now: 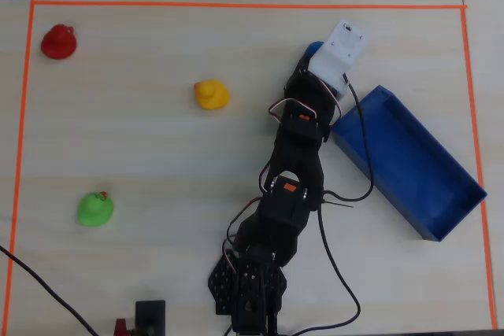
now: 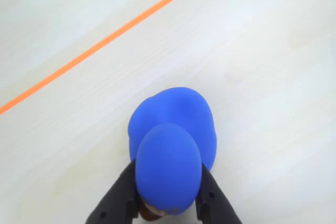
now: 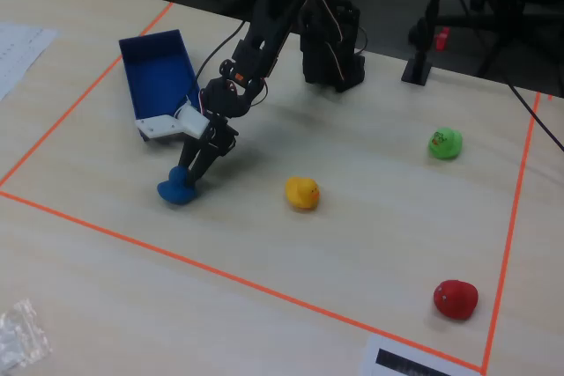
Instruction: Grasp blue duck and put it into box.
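Note:
The blue duck (image 2: pixel 173 129) sits on the table near the far orange tape line. In the wrist view its head fills the space between my two black fingers (image 2: pixel 122 192), which press on both of its sides. My gripper (image 2: pixel 169 182) is shut on the duck's head. In the overhead view only a sliver of the duck (image 1: pixel 314 48) shows beside the white wrist camera mount, which hides the gripper. In the fixed view the gripper (image 3: pixel 188 175) points down onto the duck (image 3: pixel 174 189). The long blue box (image 1: pixel 409 159) lies right of the arm, empty; it also shows in the fixed view (image 3: pixel 159 63).
A yellow duck (image 1: pixel 211 94) sits left of the arm, a green duck (image 1: pixel 95 208) at lower left and a red duck (image 1: pixel 58 41) at upper left. Orange tape (image 1: pixel 236 4) frames the work area. The arm's base (image 1: pixel 248 289) and cables sit at the bottom.

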Robot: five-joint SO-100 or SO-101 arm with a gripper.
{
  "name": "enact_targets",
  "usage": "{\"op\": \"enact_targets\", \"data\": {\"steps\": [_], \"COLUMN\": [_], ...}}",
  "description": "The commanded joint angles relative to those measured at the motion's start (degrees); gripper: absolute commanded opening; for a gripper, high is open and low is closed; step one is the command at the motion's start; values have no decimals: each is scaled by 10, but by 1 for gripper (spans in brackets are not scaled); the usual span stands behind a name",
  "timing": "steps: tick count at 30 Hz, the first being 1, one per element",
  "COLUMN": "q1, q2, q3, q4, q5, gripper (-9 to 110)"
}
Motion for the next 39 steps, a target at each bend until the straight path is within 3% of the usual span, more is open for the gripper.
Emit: {"op": "enact_targets", "data": {"steps": [1,6,12,19,25,34,35,37,39], "q1": [15,53,157,299,388,397,396,395,393], "q2": [38,120,239,341,384,366,361,354,353], "q3": [-3,-19,-179,-215,-63,134,149,190,204], "q4": [-1,46,307,557,454,251,217,119,78], "q5": [7,19,1,-138,-224,-261,-260,-257,-258], "gripper": [0,0,0,0,0,0,3,28,42]}}
